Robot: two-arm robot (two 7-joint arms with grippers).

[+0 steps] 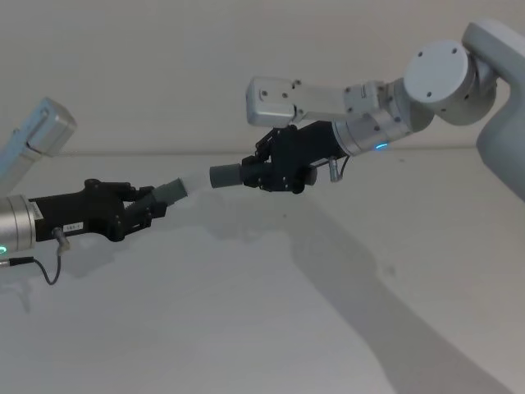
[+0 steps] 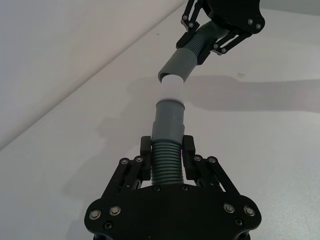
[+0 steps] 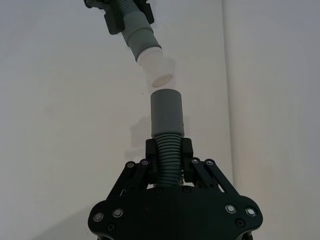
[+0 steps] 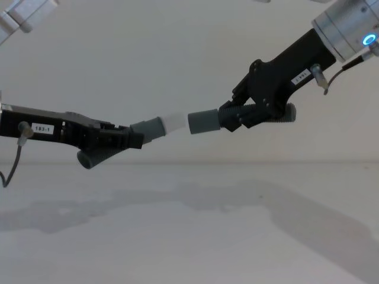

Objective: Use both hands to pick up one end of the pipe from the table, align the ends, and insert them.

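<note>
The left hand (image 4: 133, 139) is clamped on the ribbed part of the white-tipped pipe piece (image 4: 153, 127), held in the air above the bench (image 4: 189, 236). Its long axis rises gently rightward, white tip (image 4: 176, 123) leading. Just beside the tip, the sleeve mouth (image 4: 192, 122) of the other pipe piece (image 4: 207, 121) faces left, nearly level. The right hand (image 4: 232, 117) grips its ribbed part. The tip sits at the mouth, slightly out of line, not inside.
</note>
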